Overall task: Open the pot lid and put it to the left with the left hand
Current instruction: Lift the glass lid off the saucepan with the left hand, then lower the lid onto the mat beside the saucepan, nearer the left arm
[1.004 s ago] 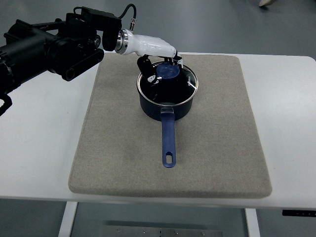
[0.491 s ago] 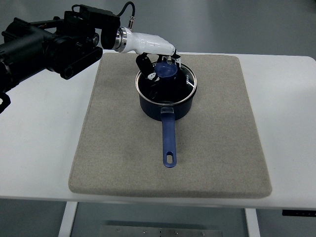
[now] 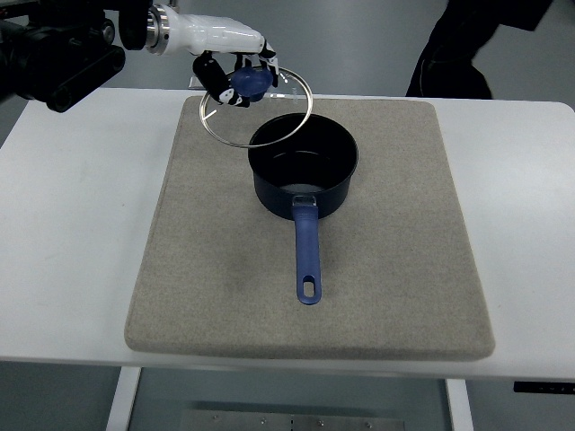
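A dark blue saucepan (image 3: pixel 304 173) stands uncovered on the grey mat (image 3: pixel 216 269), its blue handle (image 3: pixel 306 256) pointing toward the near edge. A glass lid (image 3: pixel 256 109) with a blue knob (image 3: pixel 251 81) hangs in the air above and to the left of the pan, overlapping its far-left rim in the picture. My left hand (image 3: pixel 235 74), white with black fingers, is shut on the knob. Its arm enters from the upper left. No right arm shows.
The mat covers most of a white table (image 3: pixel 63 233). Bare mat lies left of the pan under the lid. A person in dark clothing (image 3: pixel 476 45) stands beyond the table's far right edge.
The lid sat on the pan a second ago with my left hand at its knob. It is now lifted off and carried up and to the left. A person has appeared at the back right.
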